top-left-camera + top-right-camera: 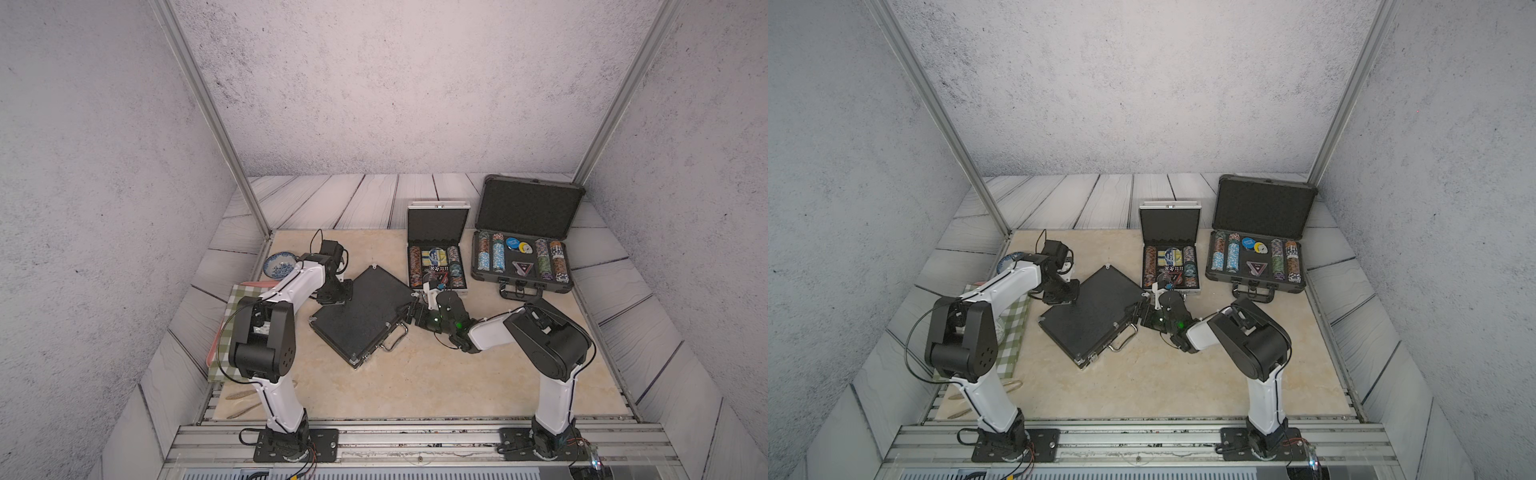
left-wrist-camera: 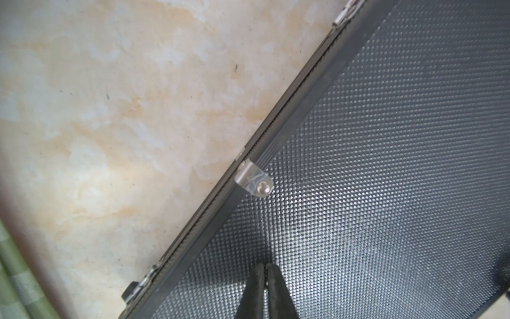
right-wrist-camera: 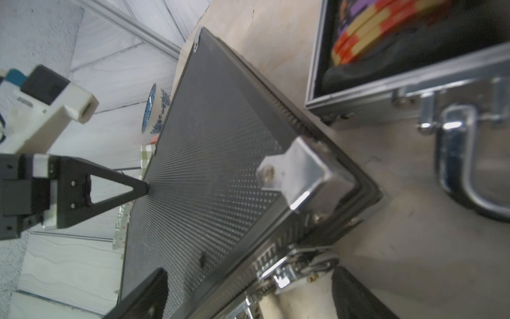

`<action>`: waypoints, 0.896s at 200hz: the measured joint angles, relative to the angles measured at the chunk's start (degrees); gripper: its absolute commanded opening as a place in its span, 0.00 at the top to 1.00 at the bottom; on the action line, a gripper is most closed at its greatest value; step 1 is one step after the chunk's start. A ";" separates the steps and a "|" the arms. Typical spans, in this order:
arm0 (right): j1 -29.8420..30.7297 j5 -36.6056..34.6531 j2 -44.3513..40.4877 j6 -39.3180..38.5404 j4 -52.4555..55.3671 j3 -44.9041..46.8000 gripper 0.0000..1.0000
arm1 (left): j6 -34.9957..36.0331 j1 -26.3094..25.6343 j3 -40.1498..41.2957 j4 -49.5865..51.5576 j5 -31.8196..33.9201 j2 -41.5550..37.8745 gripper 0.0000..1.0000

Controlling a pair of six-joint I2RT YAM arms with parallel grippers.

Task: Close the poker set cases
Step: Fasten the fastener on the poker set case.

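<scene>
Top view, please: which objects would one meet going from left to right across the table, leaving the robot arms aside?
From the left: blue-patterned ceramic bowl → flat black case, lid down → small silver aluminium case, open → large ribbed dark-grey case, open.

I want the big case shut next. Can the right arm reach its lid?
Probably. The ribbed dark-grey case sits on that arm's side with bare table before it, and the right gripper is open.
</scene>
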State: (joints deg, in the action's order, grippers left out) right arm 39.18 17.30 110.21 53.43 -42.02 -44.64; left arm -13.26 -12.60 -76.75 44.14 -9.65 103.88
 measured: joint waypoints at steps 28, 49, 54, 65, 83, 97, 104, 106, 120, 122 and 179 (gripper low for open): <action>-0.11 0.22 0.00 -0.13 0.98 -0.55 0.06 | 0.00 0.02 0.00 0.00 0.00 0.00 0.90; -0.72 0.28 0.04 0.31 1.57 -0.94 0.07 | 0.02 0.11 0.02 -0.07 -0.02 0.00 0.90; -0.98 0.42 0.07 0.46 1.55 -0.94 0.07 | 0.02 0.11 0.02 -0.07 -0.04 0.00 0.90; -1.40 0.79 0.13 1.03 1.51 -0.96 0.08 | 0.02 0.11 0.02 -0.07 -0.04 0.00 0.90; -1.92 1.20 0.17 1.90 1.36 -0.96 0.08 | 0.00 0.11 0.02 -0.07 -0.04 0.00 0.90; -2.40 1.64 0.20 2.99 1.11 -0.94 0.08 | 0.02 0.11 0.02 -0.07 -0.04 0.00 0.91; -2.60 1.88 0.26 3.54 0.98 -0.94 0.08 | 0.00 0.11 0.02 -0.07 -0.04 0.00 0.91; -2.64 1.95 0.31 3.78 0.92 -0.94 0.07 | 0.00 0.11 0.02 -0.07 -0.04 0.00 0.91; -2.89 2.16 0.57 5.07 0.22 -0.94 0.07 | 0.00 0.11 0.02 -0.07 -0.04 0.00 0.91; -2.91 2.16 0.59 5.14 0.13 -0.94 0.07 | 0.00 0.11 0.02 -0.07 -0.04 0.00 0.91; -3.69 2.80 2.16 8.66 -2.45 -1.49 0.08 | 0.07 0.11 0.09 -0.11 -0.04 -0.04 0.91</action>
State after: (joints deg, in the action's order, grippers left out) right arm 35.48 20.10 112.38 62.08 -44.47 -46.13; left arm -13.19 -12.49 -76.66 44.03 -9.69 103.83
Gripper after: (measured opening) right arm 0.926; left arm 0.093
